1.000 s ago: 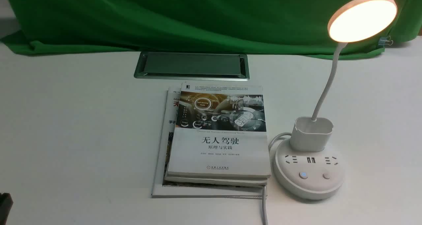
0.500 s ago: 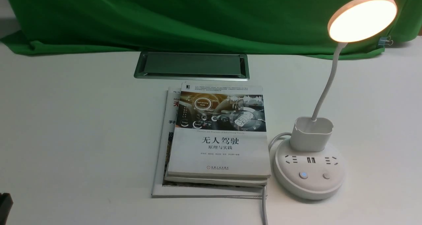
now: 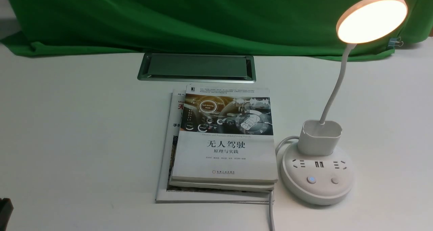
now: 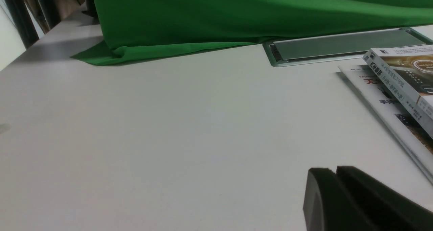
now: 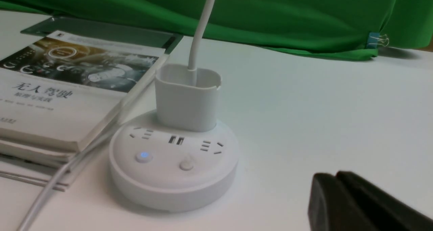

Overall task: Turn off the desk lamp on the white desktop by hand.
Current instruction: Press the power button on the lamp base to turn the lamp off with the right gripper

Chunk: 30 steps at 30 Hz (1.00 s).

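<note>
The desk lamp [image 3: 318,177] stands on the white desktop [image 3: 74,129] at the right, its round head [image 3: 372,18] glowing warm. Its round base [image 5: 174,166] carries sockets, a blue-lit button [image 5: 143,155] and a plain button [image 5: 186,164]. My right gripper [image 5: 335,177] is shut and empty, to the side of the base and clear of it. Far from the lamp, my left gripper [image 4: 336,171] is shut and empty, low over bare desktop beside the books. In the front view only a dark bit of the left arm [image 3: 5,209] shows.
A stack of books [image 3: 223,139] lies just left of the lamp base. The lamp's white cord [image 3: 270,214] runs between them to the front edge. A silver-framed hatch [image 3: 196,67] sits behind the books, with the green cloth [image 3: 203,18] beyond.
</note>
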Each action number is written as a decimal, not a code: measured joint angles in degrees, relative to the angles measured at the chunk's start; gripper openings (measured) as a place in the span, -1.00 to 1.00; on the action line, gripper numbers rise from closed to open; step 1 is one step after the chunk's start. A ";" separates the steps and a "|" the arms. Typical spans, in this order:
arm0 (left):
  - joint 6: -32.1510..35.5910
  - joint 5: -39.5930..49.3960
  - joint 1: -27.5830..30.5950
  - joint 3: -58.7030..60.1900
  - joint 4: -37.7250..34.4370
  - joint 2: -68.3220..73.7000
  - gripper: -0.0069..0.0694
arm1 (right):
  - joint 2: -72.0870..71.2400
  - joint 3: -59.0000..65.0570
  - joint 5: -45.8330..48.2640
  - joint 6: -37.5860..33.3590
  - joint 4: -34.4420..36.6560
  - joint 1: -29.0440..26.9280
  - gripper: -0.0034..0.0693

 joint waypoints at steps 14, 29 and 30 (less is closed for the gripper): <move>-0.06 0.00 0.00 0.00 0.00 0.00 -0.77 | 0.00 0.00 -19.40 27.31 5.03 0.00 -0.72; 0.01 0.00 0.00 0.00 0.00 0.00 -0.77 | 31.55 -34.54 28.01 11.74 5.01 0.00 -0.73; 0.01 0.00 0.00 0.00 0.00 0.00 -0.77 | 36.35 -37.82 31.88 10.07 4.88 0.00 -0.73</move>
